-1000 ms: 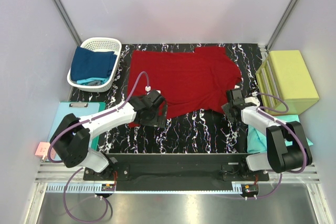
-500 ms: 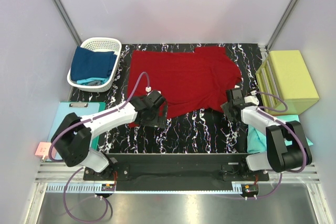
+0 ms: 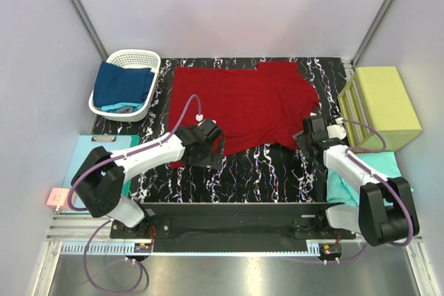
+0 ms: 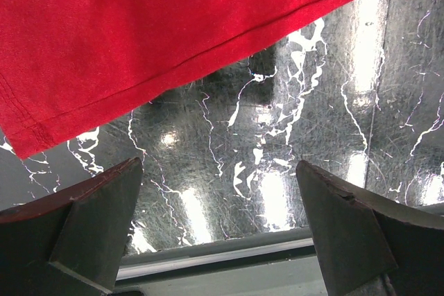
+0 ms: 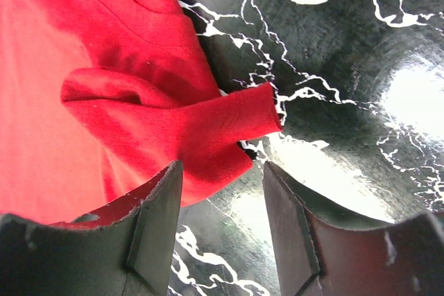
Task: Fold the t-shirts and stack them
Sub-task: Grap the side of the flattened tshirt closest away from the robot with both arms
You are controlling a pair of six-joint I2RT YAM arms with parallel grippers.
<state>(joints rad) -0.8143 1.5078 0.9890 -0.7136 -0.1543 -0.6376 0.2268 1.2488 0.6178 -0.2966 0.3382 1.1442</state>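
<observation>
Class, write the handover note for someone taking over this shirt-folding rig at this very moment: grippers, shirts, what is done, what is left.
Left gripper: open, empty, just short of the near hem of the red t-shirt.
Right gripper: open, jaws either side of that shirt's rumpled right edge, not clamped.
Shirts: red one spread on the table; navy t-shirt in the white basket; teal cloth by the right arm.
Done: red shirt laid out.
Left: fold it, stack it, then the basket shirts.

A lab test booth: plain pale walls, aluminium frame posts, a black marbled table.
</observation>
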